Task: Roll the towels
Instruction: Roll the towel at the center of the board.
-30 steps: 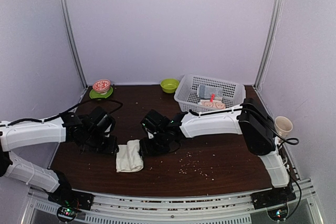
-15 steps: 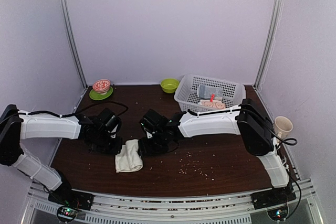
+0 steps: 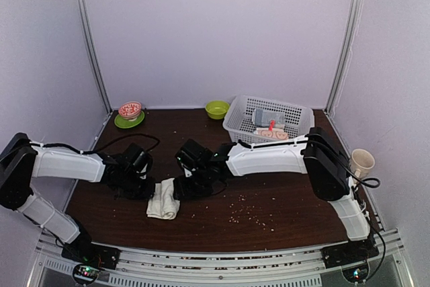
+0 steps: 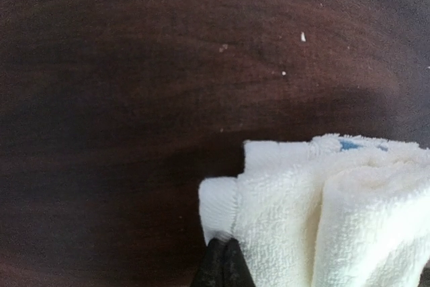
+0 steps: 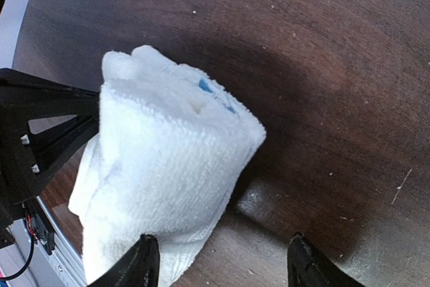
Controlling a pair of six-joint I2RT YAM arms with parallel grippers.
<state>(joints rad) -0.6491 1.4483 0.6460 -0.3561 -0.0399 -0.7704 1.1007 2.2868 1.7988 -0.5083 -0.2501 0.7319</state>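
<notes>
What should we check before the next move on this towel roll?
1. Left gripper shut on the white towel at its hem: ok.
2. Right gripper open, astride the towel's end: ok.
3. Roll tightness: ok, the folds are fairly snug.
4. Crumbs on the table right of the roll: not ok, they could get rolled in.
5. Patterned towel in the basket, rolled or not: cannot tell.
</notes>
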